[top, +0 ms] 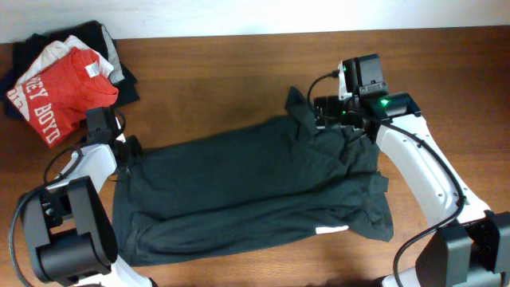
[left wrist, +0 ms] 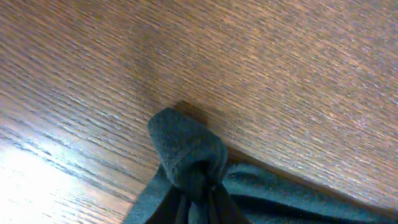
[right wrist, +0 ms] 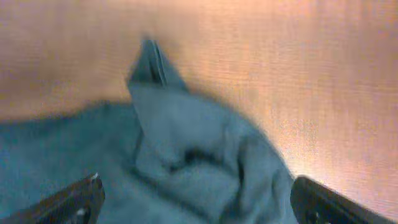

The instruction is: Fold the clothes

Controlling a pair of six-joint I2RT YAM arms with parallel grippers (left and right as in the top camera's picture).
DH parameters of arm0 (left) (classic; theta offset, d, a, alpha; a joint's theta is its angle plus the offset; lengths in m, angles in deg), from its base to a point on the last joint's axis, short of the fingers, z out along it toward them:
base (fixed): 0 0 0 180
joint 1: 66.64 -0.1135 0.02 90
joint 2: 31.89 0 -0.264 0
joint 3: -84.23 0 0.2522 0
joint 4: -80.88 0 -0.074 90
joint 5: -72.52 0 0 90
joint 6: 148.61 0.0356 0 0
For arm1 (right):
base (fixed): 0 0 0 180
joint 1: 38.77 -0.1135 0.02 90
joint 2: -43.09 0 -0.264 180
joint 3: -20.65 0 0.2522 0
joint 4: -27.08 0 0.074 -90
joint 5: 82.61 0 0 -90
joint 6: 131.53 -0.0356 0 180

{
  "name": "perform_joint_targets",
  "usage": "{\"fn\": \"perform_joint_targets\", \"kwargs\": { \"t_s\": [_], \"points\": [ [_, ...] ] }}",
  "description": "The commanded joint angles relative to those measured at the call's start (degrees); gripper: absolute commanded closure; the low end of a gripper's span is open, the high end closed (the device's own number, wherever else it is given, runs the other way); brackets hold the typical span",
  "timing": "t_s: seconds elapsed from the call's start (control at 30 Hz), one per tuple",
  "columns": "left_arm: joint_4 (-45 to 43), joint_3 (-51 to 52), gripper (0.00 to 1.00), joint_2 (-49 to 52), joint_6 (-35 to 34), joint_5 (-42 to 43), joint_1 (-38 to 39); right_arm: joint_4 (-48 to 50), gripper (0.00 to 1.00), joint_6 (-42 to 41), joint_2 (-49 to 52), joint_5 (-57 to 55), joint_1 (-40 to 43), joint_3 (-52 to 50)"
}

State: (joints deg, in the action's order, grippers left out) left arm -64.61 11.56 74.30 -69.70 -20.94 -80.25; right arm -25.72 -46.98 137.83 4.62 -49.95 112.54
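Observation:
The clothes, a dark charcoal T-shirt (top: 255,191), lie spread and rumpled across the middle of the wooden table, with a bit of white print (top: 331,230) showing at the lower right. At the shirt's left edge, my left gripper (top: 126,155) is shut on a bunched fold of its fabric (left wrist: 186,143), pinched between the dark fingers (left wrist: 208,193). Over the crumpled upper right corner, my right gripper (top: 331,119) stands open. In the right wrist view its fingertips (right wrist: 68,202) are wide apart on either side of the fabric (right wrist: 186,137).
A pile of other garments lies at the back left corner, topped by a red T-shirt (top: 60,88) with white lettering. Bare wooden table (top: 215,80) stretches behind the shirt. Both arm bases stand at the front corners.

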Motion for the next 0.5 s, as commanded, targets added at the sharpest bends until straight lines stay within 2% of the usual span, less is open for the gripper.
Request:
{"fn": "perform_joint_targets", "kwargs": {
  "t_s": [0.0,0.03,0.2,0.37,0.43,0.47],
  "points": [
    [0.35,0.15,0.95,2.03,0.31,0.42,0.11,6.34,0.01,4.2,5.35,4.68,-0.04,0.74],
    [0.37,0.15,0.99,2.03,0.31,0.42,0.11,9.01,0.01,4.2,8.31,5.92,-0.04,0.74],
    [0.39,0.15,0.99,2.03,0.31,0.44,0.11,23.45,0.01,5.53,22.27,8.57,-0.39,0.74],
    [0.37,0.15,1.0,2.03,0.31,0.44,0.11,24.55,0.02,7.21,26.53,8.15,-2.36,0.76],
    [0.37,0.15,0.99,2.03,0.31,0.44,0.11,24.55,0.23,7.17,26.56,8.11,-2.69,0.76],
    [0.37,0.15,1.0,2.03,0.31,0.44,0.11,24.44,0.52,7.13,26.53,7.72,-2.67,0.76]
  ]
}}
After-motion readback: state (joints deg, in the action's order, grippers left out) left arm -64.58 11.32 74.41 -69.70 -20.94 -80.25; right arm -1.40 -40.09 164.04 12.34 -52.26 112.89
